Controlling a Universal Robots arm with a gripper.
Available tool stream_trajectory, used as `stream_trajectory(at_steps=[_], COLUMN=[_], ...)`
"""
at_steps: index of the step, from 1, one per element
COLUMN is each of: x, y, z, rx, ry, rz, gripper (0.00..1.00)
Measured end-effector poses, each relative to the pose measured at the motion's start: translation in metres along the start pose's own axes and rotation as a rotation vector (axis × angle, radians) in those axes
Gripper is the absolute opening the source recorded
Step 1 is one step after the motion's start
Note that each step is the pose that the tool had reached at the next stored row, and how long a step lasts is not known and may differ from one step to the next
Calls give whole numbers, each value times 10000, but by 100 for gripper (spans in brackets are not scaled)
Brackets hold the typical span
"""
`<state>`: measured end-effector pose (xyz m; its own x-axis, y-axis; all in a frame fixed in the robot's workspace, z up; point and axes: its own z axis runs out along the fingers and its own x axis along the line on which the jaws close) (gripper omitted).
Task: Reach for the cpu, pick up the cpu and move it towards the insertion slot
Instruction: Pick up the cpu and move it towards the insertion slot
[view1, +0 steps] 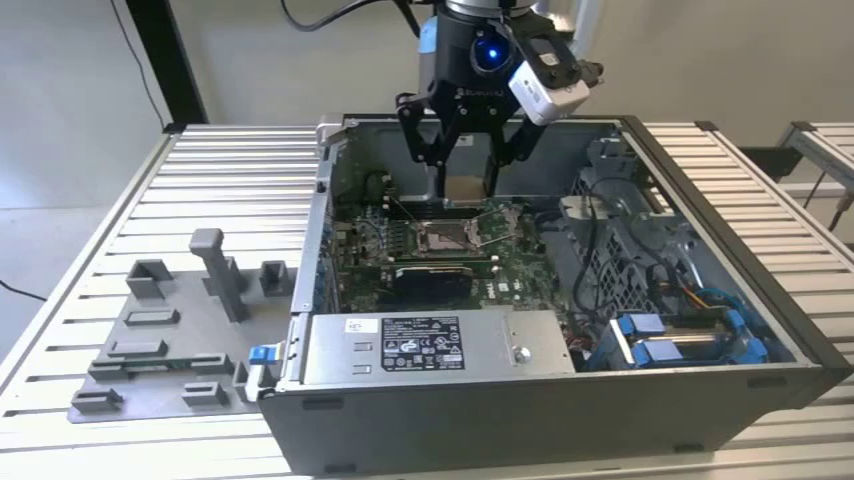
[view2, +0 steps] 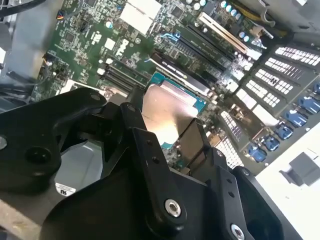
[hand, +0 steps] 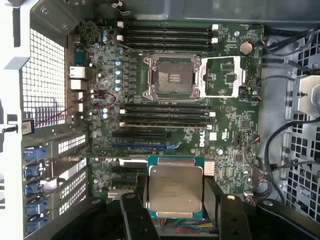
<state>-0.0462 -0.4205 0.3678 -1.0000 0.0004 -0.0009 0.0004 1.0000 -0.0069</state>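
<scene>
One arm in play, I'm reading the exterior view from its left to its right.
Fixture plate (view1: 160, 340): grey plastic, lies on the slatted table (view1: 80, 220) at the exterior view's left, several upright blocks on it, well apart from the gripper.
Computer case (view1: 747, 330): open, stands just beside the plate toward the exterior view's right; green circuit board (view1: 360, 240) on its floor, silver power supply (view1: 420, 345) along the near edge.
Gripper (view1: 465, 188): black, hangs over the board; I see it clamped on the cpu, one finger (hand: 134, 212) on either side of the chip.
Cpu (hand: 175, 188): pale silvery square, held flat between the fingers, lifted clear of the board; also seen in the second wrist view (view2: 162, 115).
Insertion slot (hand: 171, 77): shiny metal frame, brownish centre, hinged cover folded open beside it; in the exterior view (view1: 443, 236) it sits farther from the camera than the gripper. Cpu is apart from it, with long black slots (hand: 165, 120) between them.
Cables and blue connectors (view1: 667, 335): at the case's end on the exterior view's right.
</scene>
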Motion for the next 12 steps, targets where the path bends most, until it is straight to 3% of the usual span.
stream_trajectory(at_steps=[4, 12], x=[0, 0], y=[75, 284], z=[4, 9], rx=[-1, 0], ry=[-1, 0], rz=[39, 71], gripper=[0, 0])
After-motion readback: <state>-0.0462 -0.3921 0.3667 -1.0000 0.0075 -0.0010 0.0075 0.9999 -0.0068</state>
